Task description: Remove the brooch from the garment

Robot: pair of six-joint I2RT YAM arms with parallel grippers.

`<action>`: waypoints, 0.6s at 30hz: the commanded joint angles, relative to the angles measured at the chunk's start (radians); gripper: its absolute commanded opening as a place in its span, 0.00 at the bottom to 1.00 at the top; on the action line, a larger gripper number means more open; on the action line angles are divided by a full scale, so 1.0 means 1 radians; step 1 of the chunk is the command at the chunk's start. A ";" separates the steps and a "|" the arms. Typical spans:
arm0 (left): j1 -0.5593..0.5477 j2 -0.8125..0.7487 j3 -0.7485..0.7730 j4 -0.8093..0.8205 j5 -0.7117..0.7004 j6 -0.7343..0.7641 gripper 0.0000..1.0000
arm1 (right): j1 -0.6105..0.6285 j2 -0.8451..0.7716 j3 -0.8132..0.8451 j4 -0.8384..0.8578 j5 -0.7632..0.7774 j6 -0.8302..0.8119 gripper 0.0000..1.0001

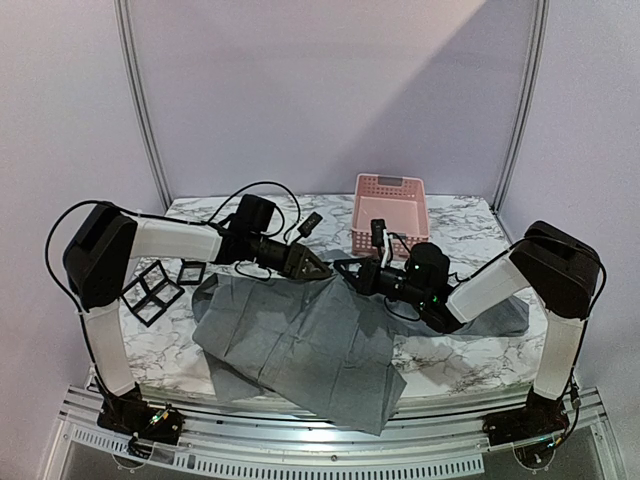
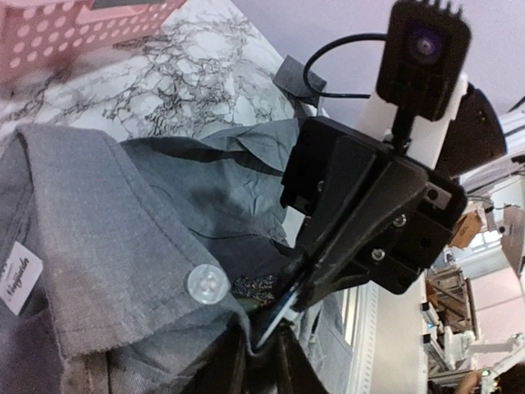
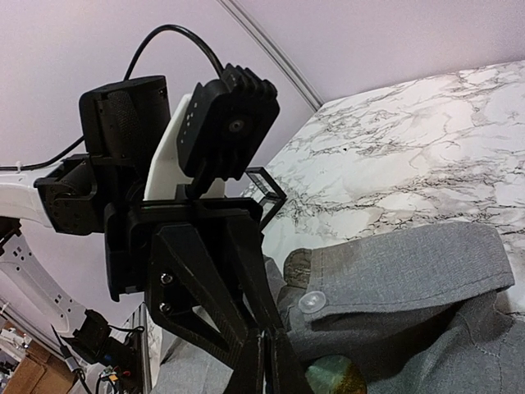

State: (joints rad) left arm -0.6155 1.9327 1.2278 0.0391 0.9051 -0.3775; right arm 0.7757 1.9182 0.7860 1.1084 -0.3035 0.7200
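Observation:
The grey garment (image 1: 300, 340) lies spread over the table's front, its collar lifted between my two arms. The brooch (image 2: 254, 286) is a dark glittery piece on the collar beside a clear button (image 2: 207, 284). In the right wrist view the brooch (image 3: 332, 379) shows green-gold under the collar flap. My left gripper (image 1: 322, 268) is shut on a fold of collar cloth (image 2: 262, 365). My right gripper (image 1: 345, 268) is shut, its tips (image 2: 264, 335) pinching the same fold right beside the brooch, tip to tip with the left one (image 3: 264, 332).
A pink basket (image 1: 390, 210) stands at the back right of the marble table (image 1: 470, 225). Black open frames (image 1: 155, 290) lie at the left. The garment hangs over the front edge. A white label (image 2: 18, 275) is sewn inside the collar.

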 commanded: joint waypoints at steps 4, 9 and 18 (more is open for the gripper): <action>-0.015 0.034 0.015 0.019 0.033 -0.012 0.07 | -0.008 0.016 -0.001 0.045 -0.030 0.010 0.00; -0.016 0.037 0.012 0.036 0.049 -0.025 0.06 | -0.011 0.023 0.005 0.052 -0.051 0.014 0.00; -0.023 0.041 0.006 0.081 0.086 -0.057 0.10 | -0.012 0.028 0.011 0.063 -0.075 0.015 0.00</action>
State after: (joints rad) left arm -0.6151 1.9530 1.2278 0.0700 0.9371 -0.4129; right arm 0.7635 1.9278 0.7860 1.1244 -0.3511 0.7326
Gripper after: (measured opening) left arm 0.103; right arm 0.017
